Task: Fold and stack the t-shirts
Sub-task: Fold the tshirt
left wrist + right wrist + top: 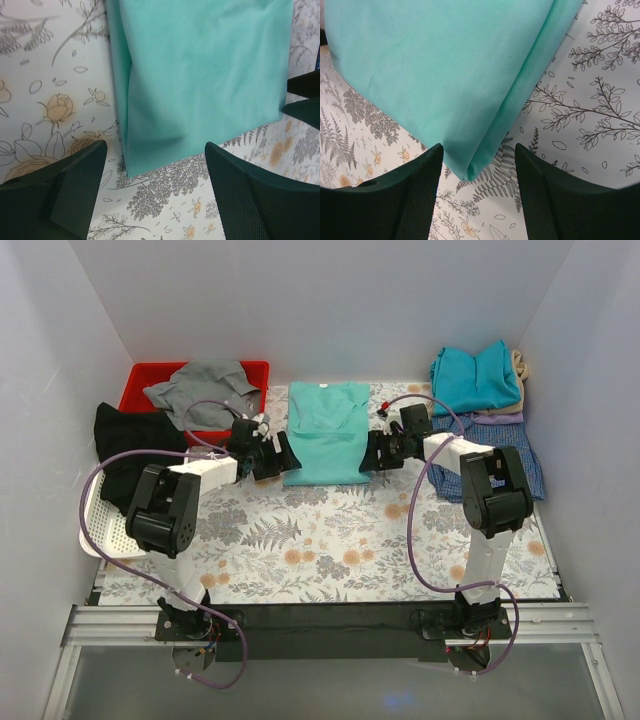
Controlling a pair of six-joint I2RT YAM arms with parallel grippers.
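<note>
The mint-green t-shirt lies folded into a narrow strip at the back middle of the table. My left gripper is at the strip's near left corner and my right gripper at its near right corner. In the left wrist view the shirt's corner reaches in between the fingers of my open left gripper, nearer the left one. In the right wrist view the shirt's folded corner reaches in between the fingers of my open right gripper and touches neither. A stack at the back right holds a teal-blue shirt over a blue check one.
A red bin at the back left holds a grey garment. A black cloth lies beside it, over a white perforated tray. A flower-print cloth covers the table, and white walls close in three sides.
</note>
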